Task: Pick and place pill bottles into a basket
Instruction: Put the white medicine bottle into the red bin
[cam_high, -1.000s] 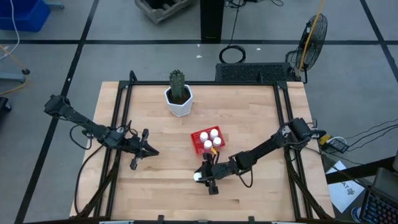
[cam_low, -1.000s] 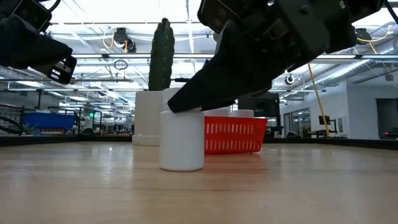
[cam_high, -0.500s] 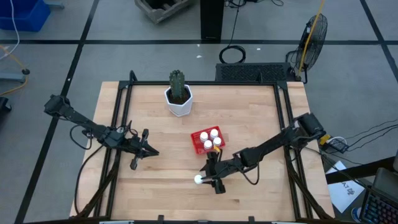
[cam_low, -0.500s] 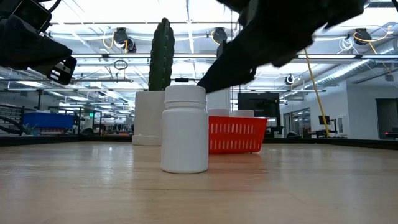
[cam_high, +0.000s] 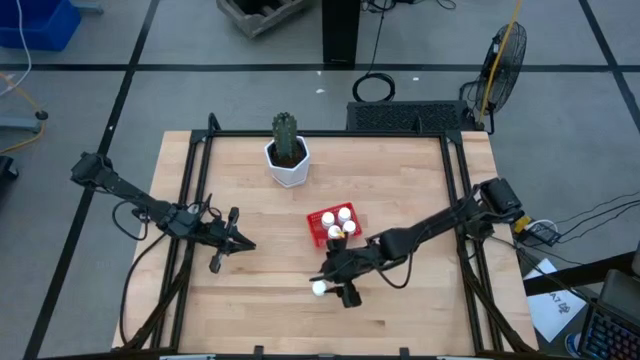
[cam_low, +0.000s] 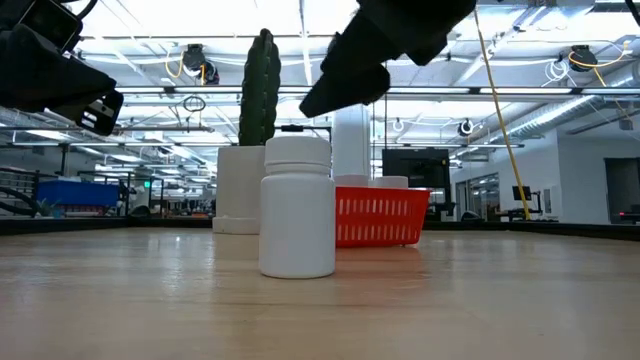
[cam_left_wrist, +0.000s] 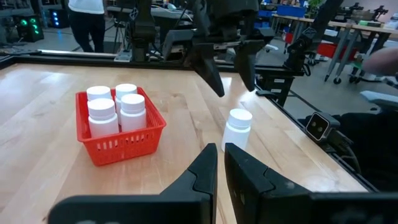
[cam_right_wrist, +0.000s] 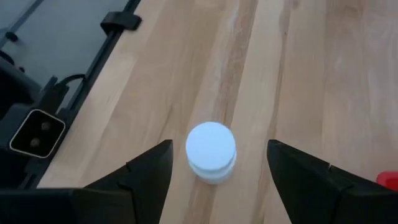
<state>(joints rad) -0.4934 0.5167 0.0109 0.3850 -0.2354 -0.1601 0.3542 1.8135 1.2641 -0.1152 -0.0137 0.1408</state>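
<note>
One white pill bottle stands upright on its base on the wooden table, near the front; it also shows in the low view and the left wrist view. My right gripper hovers open above it, its fingers on either side of the cap without touching. The red mesh basket stands just beyond and holds several white bottles. My left gripper is shut and empty, left of the basket, above the table.
A white faceted pot with a green cactus stands at the far middle of the table. Black rails run along the left and right table edges. Bare wood lies around the loose bottle.
My right gripper was down over the loose bottle's top and has risen clear of it. The bottle stays upright on the table, now uncovered.
</note>
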